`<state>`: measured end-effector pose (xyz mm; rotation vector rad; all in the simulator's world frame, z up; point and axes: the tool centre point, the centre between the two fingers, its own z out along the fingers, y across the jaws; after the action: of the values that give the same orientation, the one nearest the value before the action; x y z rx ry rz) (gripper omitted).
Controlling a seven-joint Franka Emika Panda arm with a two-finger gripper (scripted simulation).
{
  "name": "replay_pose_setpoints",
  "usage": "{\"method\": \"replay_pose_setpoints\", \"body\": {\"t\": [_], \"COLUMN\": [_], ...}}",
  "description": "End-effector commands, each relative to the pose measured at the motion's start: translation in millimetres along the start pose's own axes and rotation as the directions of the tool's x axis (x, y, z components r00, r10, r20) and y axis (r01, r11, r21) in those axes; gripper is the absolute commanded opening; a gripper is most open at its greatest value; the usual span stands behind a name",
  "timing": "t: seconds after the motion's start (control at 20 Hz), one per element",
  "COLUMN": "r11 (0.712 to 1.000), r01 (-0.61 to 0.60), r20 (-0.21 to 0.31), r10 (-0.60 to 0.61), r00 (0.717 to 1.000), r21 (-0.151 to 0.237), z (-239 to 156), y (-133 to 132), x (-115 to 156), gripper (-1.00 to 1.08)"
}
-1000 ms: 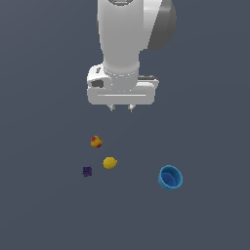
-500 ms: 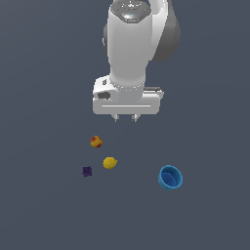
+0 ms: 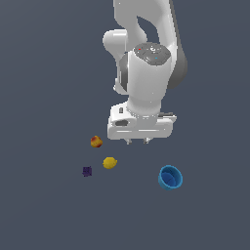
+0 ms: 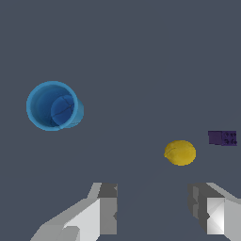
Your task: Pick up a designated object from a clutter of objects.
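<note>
Now the gripper [image 3: 138, 141] hangs wide open and empty above the floor. No bench edge shows; the blue cup [image 3: 171, 177] stands upright, well apart from the lemon [image 3: 110, 162]. Center over one wall of the cup before descending.

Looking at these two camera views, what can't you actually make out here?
- Pincer finger bases: cut off by the wrist view's edge; mostly hidden by the hand body in the exterior view.
- Red-and-yellow fruit: outside the wrist view.
- Purple cube: too small to show detail in the exterior view.
- Blue cup base: hidden by its own wall.
</note>
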<state>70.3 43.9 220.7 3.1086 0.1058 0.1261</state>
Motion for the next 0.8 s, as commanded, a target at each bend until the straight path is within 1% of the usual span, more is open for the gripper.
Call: {"method": "replay_pose_setpoints", "body": {"t": [0.0, 0.35, 0.55, 0.75], "r11": [1.000, 0.999, 0.998, 0.997], "r01": [0.013, 0.047, 0.062, 0.072], "r20": [-0.034, -0.122, -0.159, -0.186], "r10": [-0.013, -0.045, -0.056, -0.064], "r00": [0.999, 0.992, 0.986, 0.981], "r21": [0.003, 0.019, 0.030, 0.039], "z": [19, 70, 93, 109], "y": [-14, -55, -74, -88], "x": [15, 46, 57, 63], "gripper": [0.28, 0.28, 0.28, 0.28]}}
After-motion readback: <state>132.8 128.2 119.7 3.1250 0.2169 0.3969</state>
